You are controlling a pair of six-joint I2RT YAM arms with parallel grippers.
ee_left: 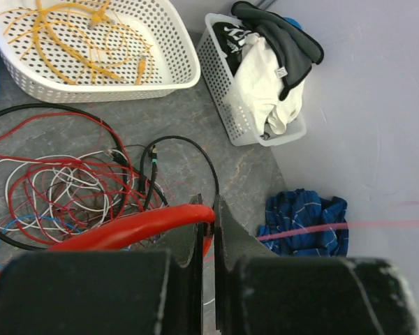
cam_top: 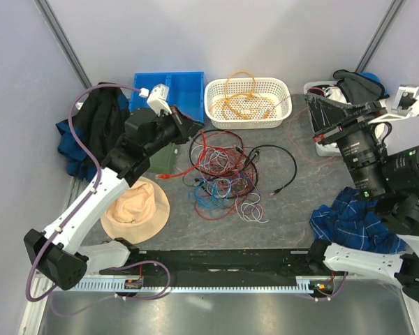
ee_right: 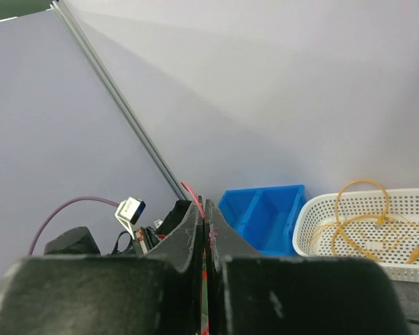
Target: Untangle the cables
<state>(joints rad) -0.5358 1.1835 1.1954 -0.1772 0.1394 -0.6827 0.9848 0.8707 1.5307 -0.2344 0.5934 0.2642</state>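
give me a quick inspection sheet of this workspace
surface: grey mottled tabletop, partly covered
job's things: tangle of thin red, blue, white and black wires mid-table; orange-yellow wire in white perforated basket
clutter: tan hat, blue plaid cloth, blue plastic bin, dark clothes heap, small white basket of clothes
grippers: left gripper shut on red wire; right gripper shut on thin red strand
cables: purple hose looping at left
surroundings: pale walls

Bright even light, soft shadows, blurred foregrounds
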